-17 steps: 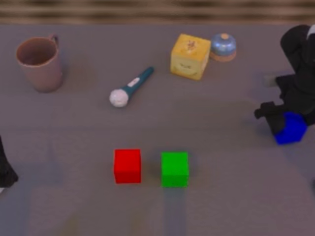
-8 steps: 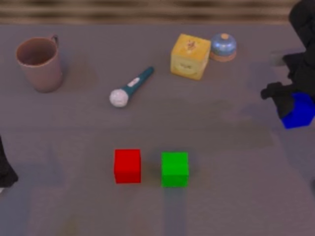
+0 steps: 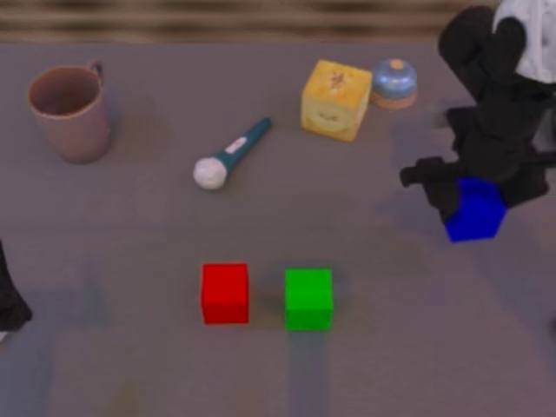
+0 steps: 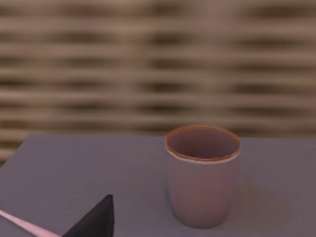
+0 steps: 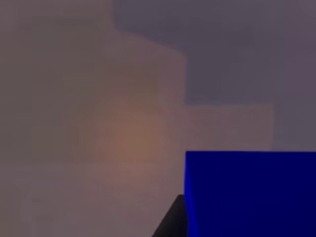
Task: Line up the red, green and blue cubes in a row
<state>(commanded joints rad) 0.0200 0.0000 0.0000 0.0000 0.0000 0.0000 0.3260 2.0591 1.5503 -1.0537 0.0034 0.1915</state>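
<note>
- Small matte deep blue cube (image 3: pixel 474 211), top view: at the table's right side, clamped in the right gripper (image 3: pixel 465 193), whose black jaws close on it; cube looks lifted off the grey tabletop (image 3: pixel 130 226), well apart from the other two cubes.
- Small matte bright red cube (image 3: pixel 225 294) and small matte bright green cube (image 3: pixel 308 298): side by side near the table's front middle, red to the left, green to the right, narrow gap between, not touching.
- Pinkish-brown ceramic mug with a handle (image 3: pixel 69 111): upright at far left rear; inside looks empty.
- Teal-handled toy microphone with a white round head (image 3: pixel 230 155): lying slanted between mug and larger yellow cube with a printed face (image 3: pixel 335 99).
- Blue-domed call bell on a tan base (image 3: pixel 394 83): just beside the yellow cube, on its right.
- Left arm (image 3: pixel 10 300): parked at the left edge, only a dark sliver showing; its jaws can't be told.
- Left wrist view: mug (image 4: pixel 203 175) upright on the table, nothing visible inside; slatted tan wall (image 4: pixel 158 64) behind; a black gripper tip (image 4: pixel 94 221) at the frame's edge, jaw state can't be told.
- Right wrist view: blue cube (image 5: pixel 251 192) close up, held against a dark finger (image 5: pixel 170 219); blurry tabletop beyond.
</note>
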